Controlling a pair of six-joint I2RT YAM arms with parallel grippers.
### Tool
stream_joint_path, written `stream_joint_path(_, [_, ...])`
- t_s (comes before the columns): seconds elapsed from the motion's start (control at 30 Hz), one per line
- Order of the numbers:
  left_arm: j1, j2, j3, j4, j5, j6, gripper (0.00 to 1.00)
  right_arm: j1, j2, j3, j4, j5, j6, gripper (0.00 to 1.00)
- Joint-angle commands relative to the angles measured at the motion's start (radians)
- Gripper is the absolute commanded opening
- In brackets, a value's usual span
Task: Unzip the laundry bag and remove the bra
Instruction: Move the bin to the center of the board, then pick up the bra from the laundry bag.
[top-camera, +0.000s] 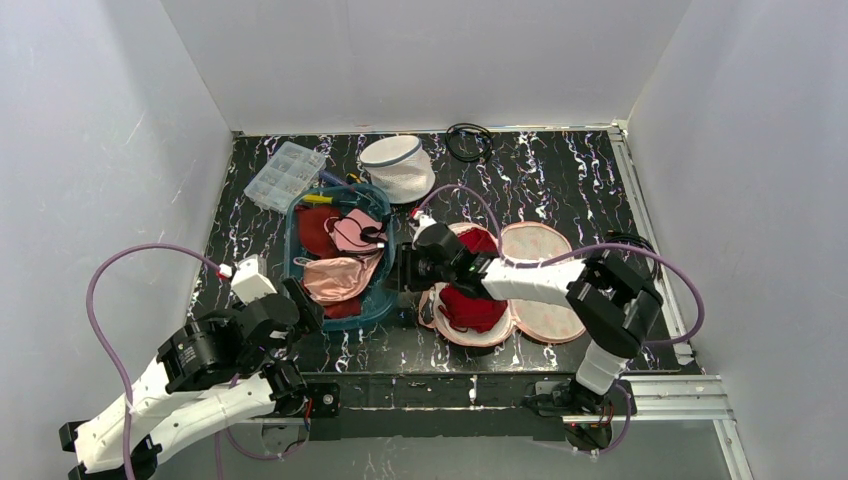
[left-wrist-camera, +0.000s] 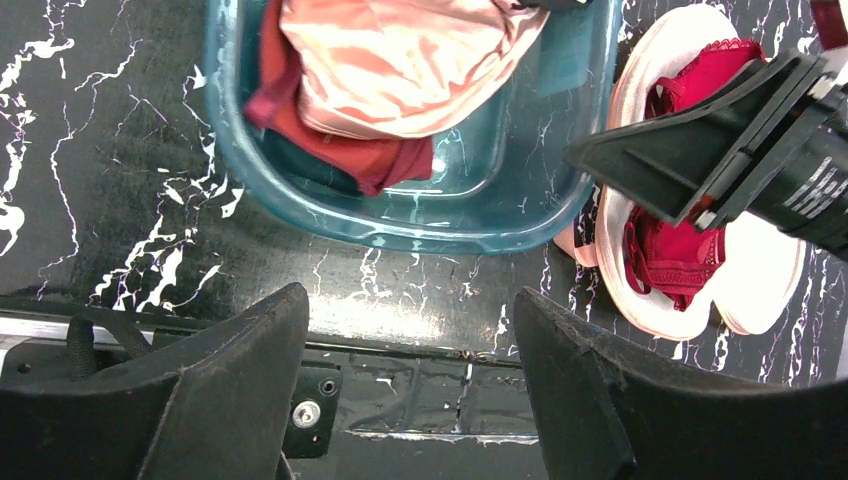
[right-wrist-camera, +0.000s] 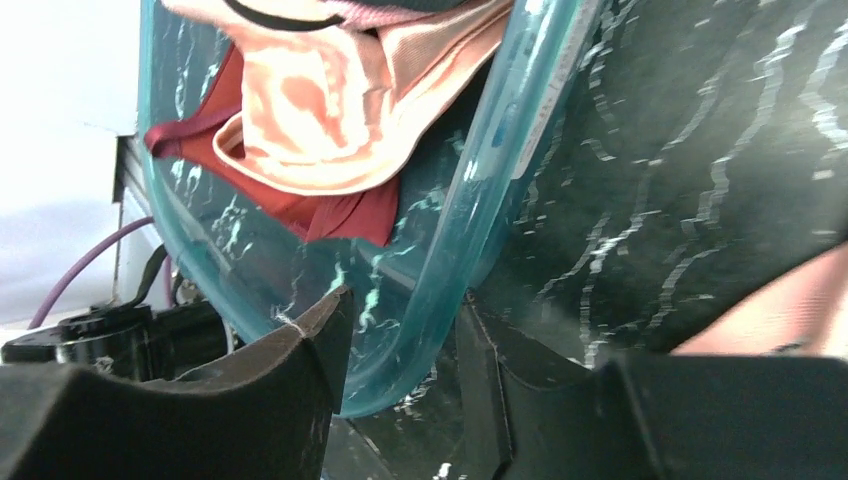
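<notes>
Your table (left-wrist-camera: 120, 180) is black with thin white veins, like marble. The tub (left-wrist-camera: 480, 190) is see-through teal. In it you see a shiny salmon-pink cloth (left-wrist-camera: 400, 60) over a dark red cloth (left-wrist-camera: 380, 160). The round container (top-camera: 397, 165) is white mesh with blue-grey trim. The open laundry bag is cream-white with a pale pink rim, and the lace bra (left-wrist-camera: 670, 250) in it is deep red.

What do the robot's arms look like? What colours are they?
The left arm and right arm are white tubes with chunky black joints. A purple cable loops along each one. The left gripper and right gripper each have two black, wedge-shaped fingers.
</notes>
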Motion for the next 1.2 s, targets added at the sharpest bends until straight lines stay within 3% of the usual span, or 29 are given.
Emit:
stream_joint_path(0.0, [-0.001, 0.016, -0.003, -0.006, -0.013, 0.015, 0.72, 0.08, 0.029, 0.019, 0.129, 0.02, 0.095, 0.49])
stream_joint_path(0.2, [0.0, 0.018, -0.007, 0.004, -0.005, 0.011, 0.72, 0.154, 0.138, 0.081, 0.212, 0.029, 0.19, 0.53])
stream_joint_path(0.33, [-0.001, 0.021, -0.008, 0.004, -0.002, 0.019, 0.72, 0.188, 0.193, 0.151, 0.187, 0.049, 0.174, 0.69])
stream_joint_path(0.5, [0.0, 0.026, -0.002, 0.014, 0.004, 0.069, 0.73, 0.195, 0.022, 0.107, -0.011, 0.18, 0.026, 0.91])
stream_joint_path(0.6, [-0.001, 0.042, -0.007, 0.081, 0.038, 0.159, 0.74, 0.196, -0.156, 0.069, -0.217, 0.296, -0.101, 0.98])
stream_joint_path(0.77, [0.0, 0.114, -0.04, 0.338, 0.216, 0.339, 0.75, 0.176, -0.463, -0.051, -0.483, 0.546, -0.299, 0.98])
stream_joint_path(0.9, [-0.001, 0.26, -0.056, 0.595, 0.386, 0.401, 0.74, 0.108, -0.679, -0.238, -0.551, 0.649, -0.288, 0.96])
stream_joint_path(1.03, [0.0, 0.477, -0.033, 0.763, 0.47, 0.401, 0.73, 0.051, -0.843, -0.39, -0.517, 0.696, -0.181, 0.89])
stream_joint_path(1.17, [0.0, 0.68, 0.013, 0.875, 0.505, 0.374, 0.73, -0.052, -0.932, -0.518, -0.369, 0.61, -0.086, 0.79])
